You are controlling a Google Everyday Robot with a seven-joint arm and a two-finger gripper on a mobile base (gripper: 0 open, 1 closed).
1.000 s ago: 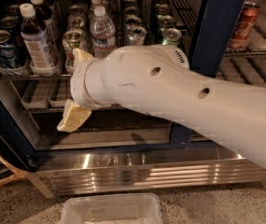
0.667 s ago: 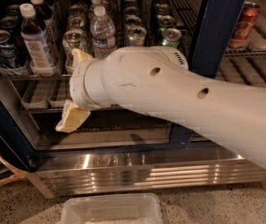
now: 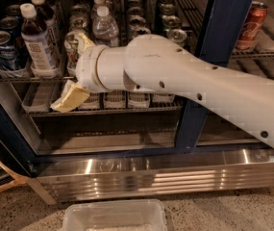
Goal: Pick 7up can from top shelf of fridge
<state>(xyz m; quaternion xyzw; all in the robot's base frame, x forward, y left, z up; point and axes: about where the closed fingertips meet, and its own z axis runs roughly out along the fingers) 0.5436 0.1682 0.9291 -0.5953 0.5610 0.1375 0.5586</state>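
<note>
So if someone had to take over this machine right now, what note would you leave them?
Gripper: open, fingers spread wide, at the front edge of the top shelf inside the fridge.
7up can: upright at the front of the top shelf, just behind the upper finger, beside a labelled bottle.
Done: the gripper is at the can.
Left: the can is not yet grasped; close on it, lift it, draw it out of the fridge.

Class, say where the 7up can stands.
The 7up can stands left of centre, front of the top shelf, between a dark bottle and a water bottle; the gripper hovers just before it.
</note>
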